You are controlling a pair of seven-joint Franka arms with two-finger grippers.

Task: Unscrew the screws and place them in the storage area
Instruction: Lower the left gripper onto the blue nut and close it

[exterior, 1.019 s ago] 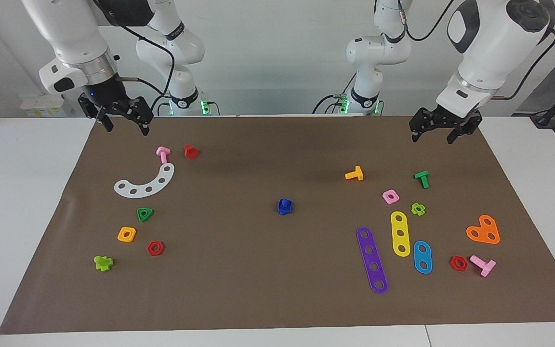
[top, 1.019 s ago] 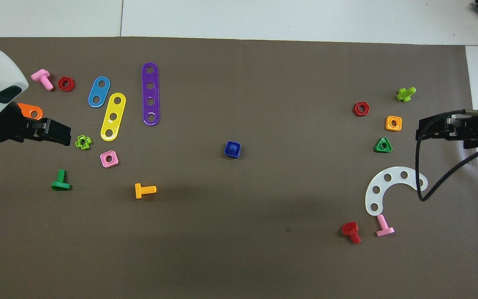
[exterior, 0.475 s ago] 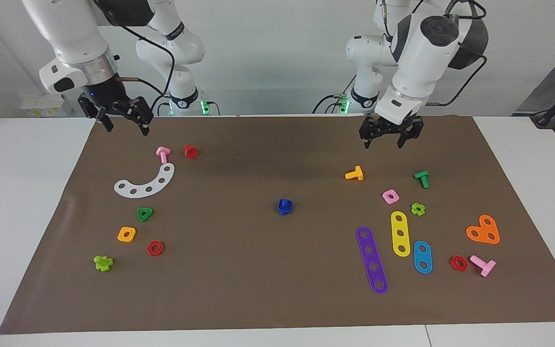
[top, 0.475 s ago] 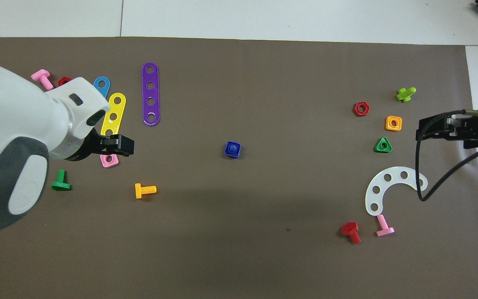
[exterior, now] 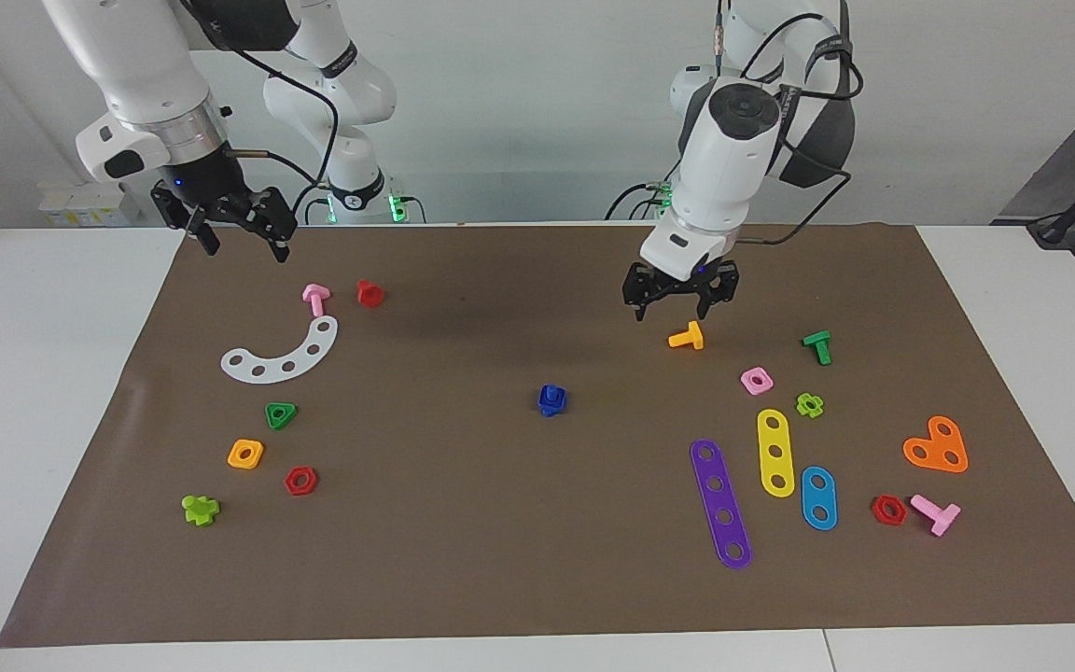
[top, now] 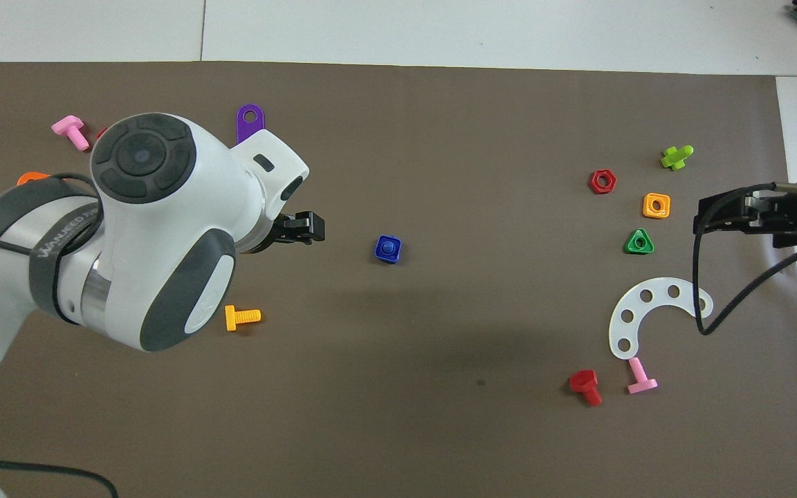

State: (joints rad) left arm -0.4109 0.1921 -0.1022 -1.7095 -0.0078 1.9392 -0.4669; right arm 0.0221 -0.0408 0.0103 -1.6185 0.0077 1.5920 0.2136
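Observation:
The dark-blue bolt [exterior: 551,399] stands in a dark-blue square nut at the middle of the brown mat; it also shows in the overhead view [top: 387,249]. My left gripper [exterior: 676,311] is open and empty, up in the air over the mat beside the orange bolt [exterior: 687,336], between that bolt and the blue piece; in the overhead view [top: 310,228] its tips point at the blue piece. My right gripper [exterior: 241,241] is open and empty and waits over the mat's edge at the right arm's end. The storage patches [exterior: 873,392] [exterior: 206,411] hold loose parts.
At the left arm's end lie purple [exterior: 720,504], yellow [exterior: 775,453] and blue strips, an orange heart plate [exterior: 937,446], nuts and pink and green bolts. At the right arm's end lie a white curved strip [exterior: 281,355], a pink bolt, a red bolt and several nuts.
My left arm has swung from its end of the mat toward the middle and come lower, now beside the orange bolt. The right arm and the parts have not moved.

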